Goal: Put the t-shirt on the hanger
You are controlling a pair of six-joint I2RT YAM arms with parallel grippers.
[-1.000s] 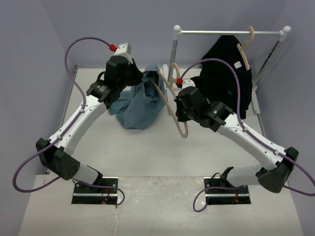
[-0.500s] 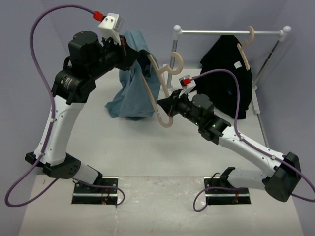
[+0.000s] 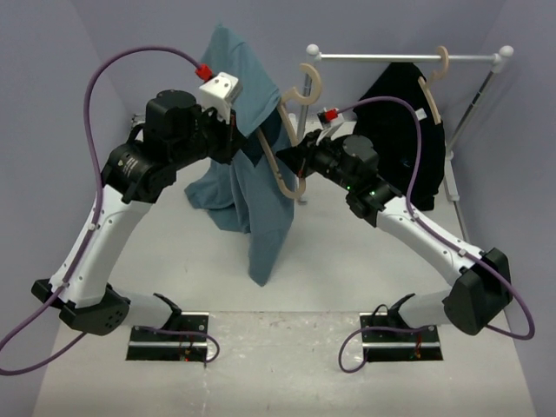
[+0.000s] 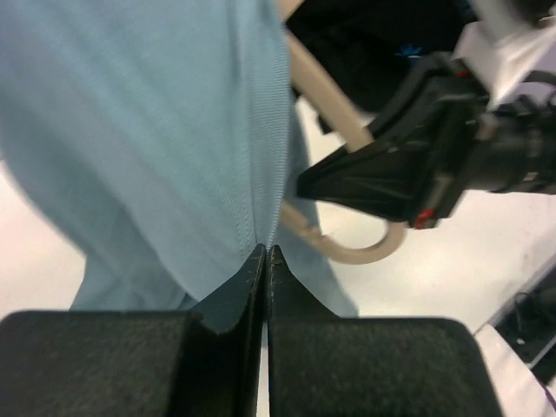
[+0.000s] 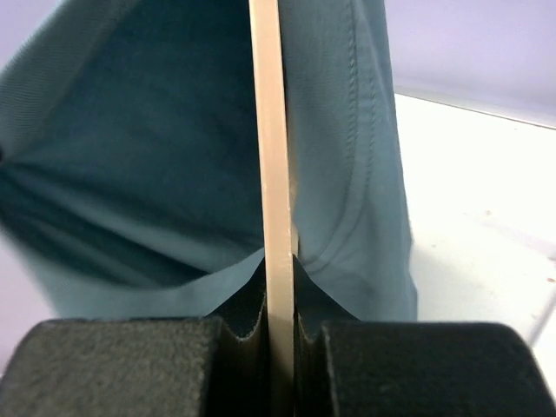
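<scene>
Left of the hanger (image 5: pixel 271 130), the left fingers (image 4: pixel 259 265) are pinched tight on a seam of the t-shirt (image 3: pixel 261 208), which is held high. Its lower edge dangles well below the hanger, close to the surface (image 3: pixel 330 287). The hanger stands tilted, one edge against the cloth. Just right of it, the right fingers (image 5: pixel 304 308) are clamped on its thin bar. Farther right hangs a black garment (image 3: pixel 400 130), and bare surface lies below the hanger.

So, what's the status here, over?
Left gripper shut on t-shirt, held up. Right gripper shut on hanger, against the cloth. Black garment on rack, off to the side.
</scene>
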